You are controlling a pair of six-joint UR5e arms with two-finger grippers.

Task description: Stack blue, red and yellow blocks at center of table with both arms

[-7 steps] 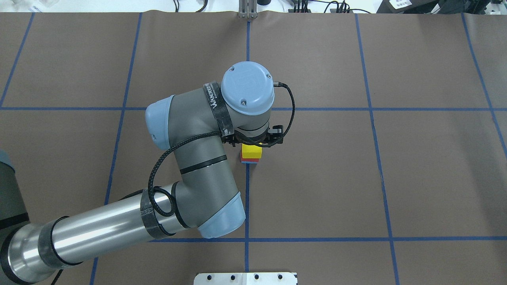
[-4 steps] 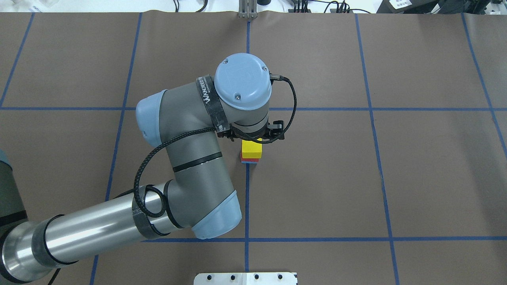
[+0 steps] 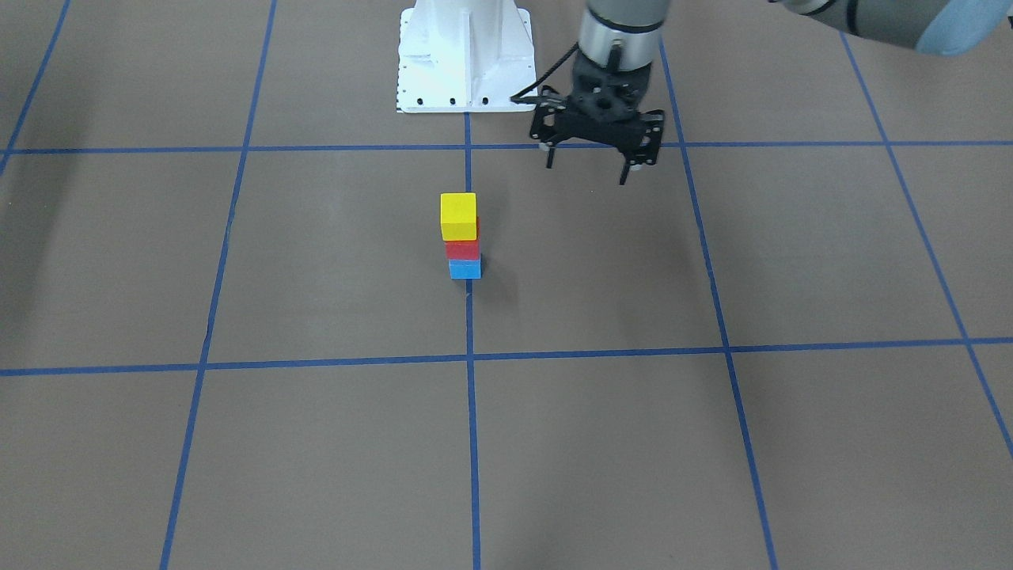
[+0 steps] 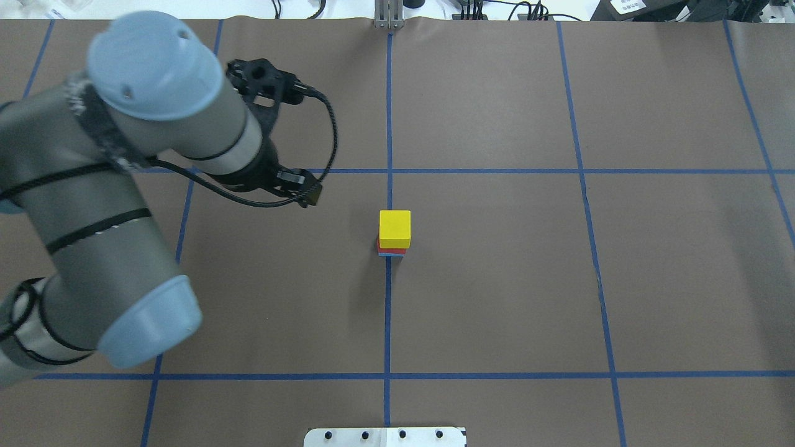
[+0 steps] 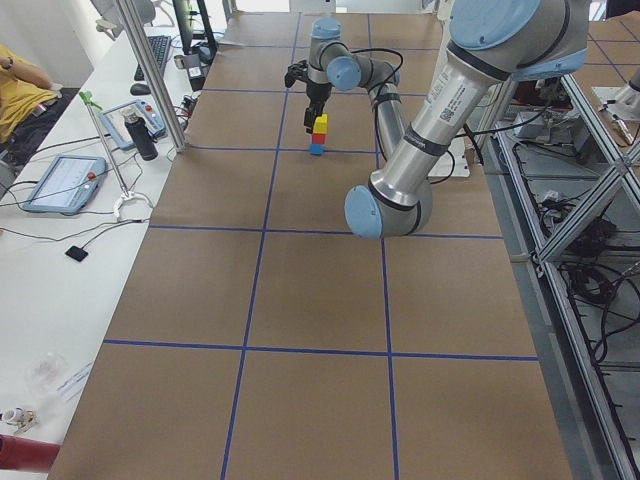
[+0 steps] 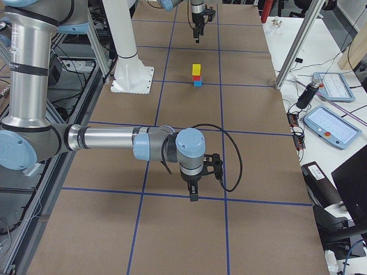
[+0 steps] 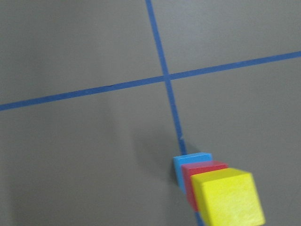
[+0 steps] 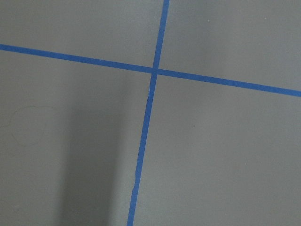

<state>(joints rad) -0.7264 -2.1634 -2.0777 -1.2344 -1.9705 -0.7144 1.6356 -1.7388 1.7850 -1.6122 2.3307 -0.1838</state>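
Note:
The yellow block (image 4: 395, 228) sits on the red block (image 3: 463, 249), which sits on the blue block (image 3: 465, 269), as an upright stack on the table's centre line. The stack also shows in the left wrist view, with the yellow block (image 7: 228, 197) nearest. My left gripper (image 3: 586, 170) is open and empty. It hangs above the table, apart from the stack, towards the robot's left; it also shows in the overhead view (image 4: 286, 133). My right gripper (image 6: 194, 192) shows only in the exterior right view, well above the table far from the stack. I cannot tell whether it is open.
The white robot base (image 3: 463, 55) stands at the table's edge behind the stack. Blue tape lines (image 4: 388, 310) divide the brown table into squares. The right wrist view shows only a tape cross (image 8: 155, 70) on bare table.
My left gripper was right over the yellow block; it has lifted and swung away to the robot's left. The stack stands unmoved.

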